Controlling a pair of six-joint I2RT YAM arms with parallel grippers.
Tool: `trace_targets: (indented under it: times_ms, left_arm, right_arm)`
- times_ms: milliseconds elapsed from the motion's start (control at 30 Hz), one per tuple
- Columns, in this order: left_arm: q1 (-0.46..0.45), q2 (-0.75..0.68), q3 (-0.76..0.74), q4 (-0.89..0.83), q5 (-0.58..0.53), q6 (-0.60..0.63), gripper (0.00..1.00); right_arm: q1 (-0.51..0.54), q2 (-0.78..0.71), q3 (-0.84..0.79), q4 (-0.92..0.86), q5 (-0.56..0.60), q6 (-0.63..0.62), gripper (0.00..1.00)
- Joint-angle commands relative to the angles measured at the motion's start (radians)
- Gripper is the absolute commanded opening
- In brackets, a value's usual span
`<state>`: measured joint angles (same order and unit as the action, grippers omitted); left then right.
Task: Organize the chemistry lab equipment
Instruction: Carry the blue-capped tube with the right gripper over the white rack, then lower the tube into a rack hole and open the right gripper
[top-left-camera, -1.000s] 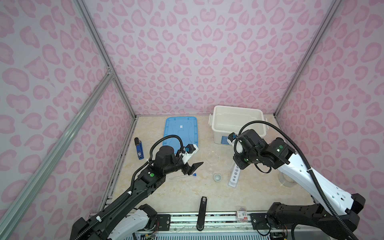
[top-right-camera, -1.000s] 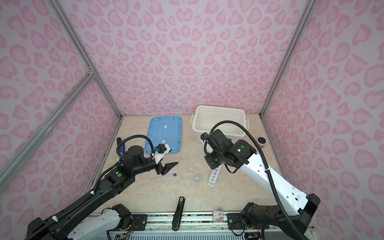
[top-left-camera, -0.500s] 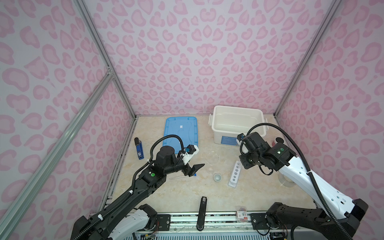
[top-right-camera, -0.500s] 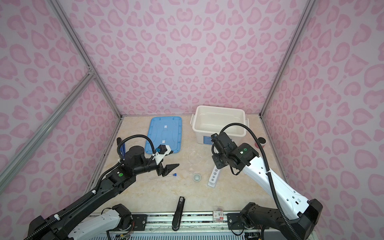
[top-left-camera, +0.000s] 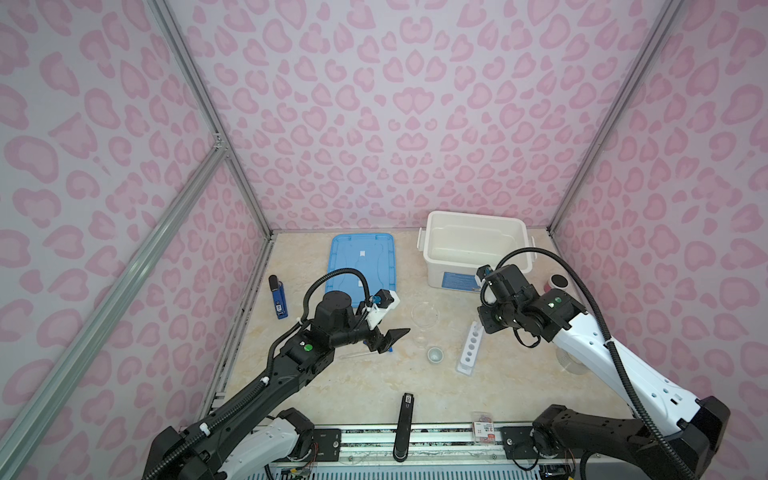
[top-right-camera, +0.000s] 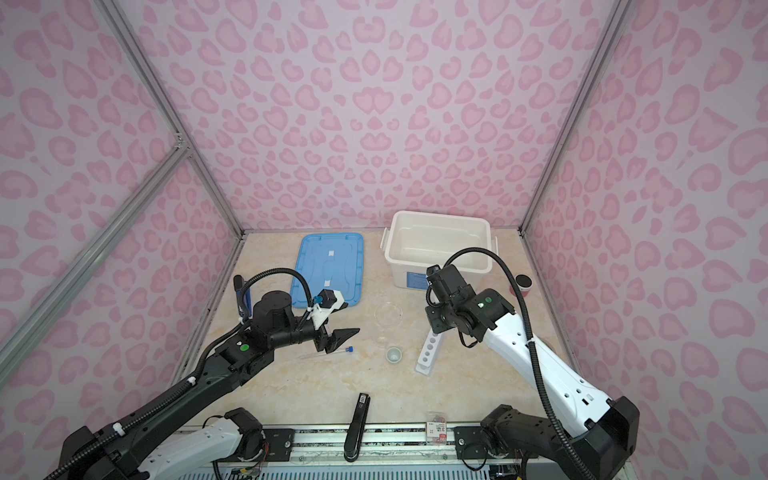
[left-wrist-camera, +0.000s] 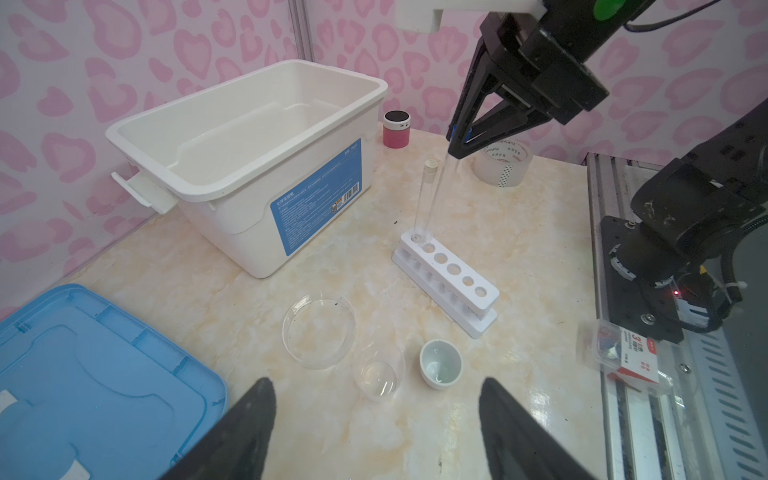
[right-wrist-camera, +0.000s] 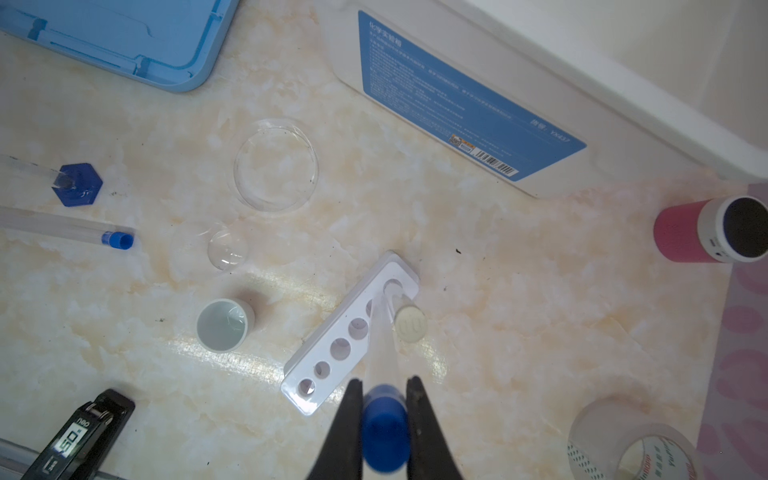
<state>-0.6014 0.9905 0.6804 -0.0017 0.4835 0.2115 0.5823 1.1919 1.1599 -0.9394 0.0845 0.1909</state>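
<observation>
Right gripper (right-wrist-camera: 383, 384) is clenched on the blue cap of the held tube (right-wrist-camera: 380, 332). The tube is tilted, nearly upright, with its lower end at the second hole of the rack (right-wrist-camera: 332, 353); can't tell if it is seated. A corked tube (right-wrist-camera: 410, 326) stands in the end hole, just beside it. The rack sits right of table (top-left-camera: 332, 395) centre, angled toward the bin (top-left-camera: 473, 216) at the back right corner.

Left gripper (left-wrist-camera: 377, 380) is released, spread wide and empty, hanging over left-centre.

In both top views the right wrist hides the grip and both standing tubes; only the rack's front holes show. The left wrist view shows that grip side-on. Only the right wrist view shows the cylinder (right-wrist-camera: 78, 185), on its side with its blue base toward the dish (left-wrist-camera: 319, 332). A loose tube (top-right-camera: 328, 353) lies near the cylinder, apart from it; in a top view it lies just in front of the left fingertips.

Dish, glass (left-wrist-camera: 378, 376) and cup (left-wrist-camera: 440, 368) cluster at centre between the arms, apart from each other and from the rack.

Edges:
- Back edge: lid (top-left-camera: 361, 262), left of the bin.
- Left edge: lighter (top-left-camera: 277, 296).
- Right edge: can (top-left-camera: 558, 281) beside the bin, and tape (left-wrist-camera: 503, 166).
- Front edge: stapler (top-left-camera: 406, 424) and packet (top-left-camera: 483, 430).

Bare table runs from the cup and rack to the front edge, and from the rack right to the tape.
</observation>
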Motion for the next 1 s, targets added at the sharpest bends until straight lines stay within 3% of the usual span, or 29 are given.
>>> trace_targets:
  times_ms: [0, 967]
  left_arm:
    - [0.002, 0.004, 0.010, 0.026, 0.019, 0.004, 0.78]
    - [0.002, 0.008, 0.006, 0.027, 0.027, 0.009, 0.78]
  right_arm:
    - [-0.002, 0.003, -0.015, 0.034, -0.015, 0.004, 0.15]
    - [-0.003, 0.033, -0.099, 0.084, -0.016, 0.018, 0.15]
